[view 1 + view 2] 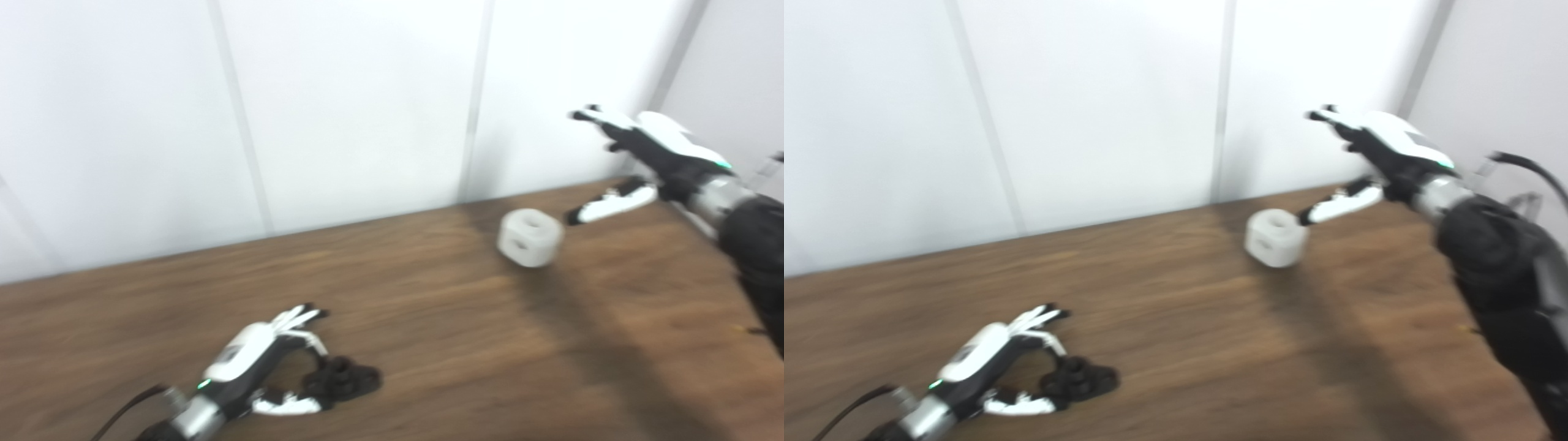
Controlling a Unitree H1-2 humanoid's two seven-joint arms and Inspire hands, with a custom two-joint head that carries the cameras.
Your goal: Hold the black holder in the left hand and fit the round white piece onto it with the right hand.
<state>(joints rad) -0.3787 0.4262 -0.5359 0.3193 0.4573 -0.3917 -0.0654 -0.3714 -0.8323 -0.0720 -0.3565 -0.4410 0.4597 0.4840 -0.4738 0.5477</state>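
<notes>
On the brown wood-grain worktop, the left hand lies low at the near edge, its thumb and one finger curled loosely about the small black plastic holder, touching it, though blur hides whether it is truly gripped; likely it is steadying the holder for lifting. The rounded white plastic piece sits far right near the wall, untouched. The right hand hovers just beside it, fingers spread wide and empty, seemingly poised to close on it. No writing is legible.
</notes>
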